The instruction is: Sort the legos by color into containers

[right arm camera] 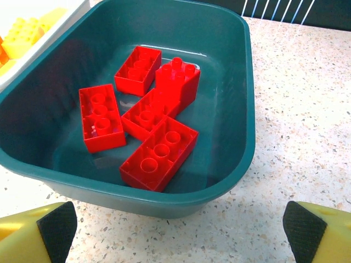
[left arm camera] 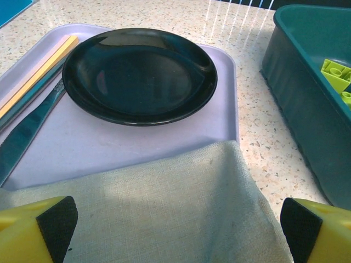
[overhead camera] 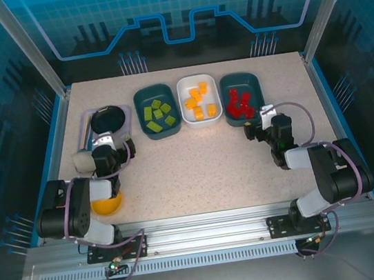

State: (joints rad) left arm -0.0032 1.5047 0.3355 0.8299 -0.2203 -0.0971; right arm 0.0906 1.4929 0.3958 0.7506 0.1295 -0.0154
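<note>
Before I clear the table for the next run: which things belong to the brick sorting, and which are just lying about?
Belongs to the job:
- green legos in left teal tray
- orange-yellow legos in white tray
- red legos in right teal tray

Lying about:
- black dish
- lilac tray
- cloth
- yellow bowl
</note>
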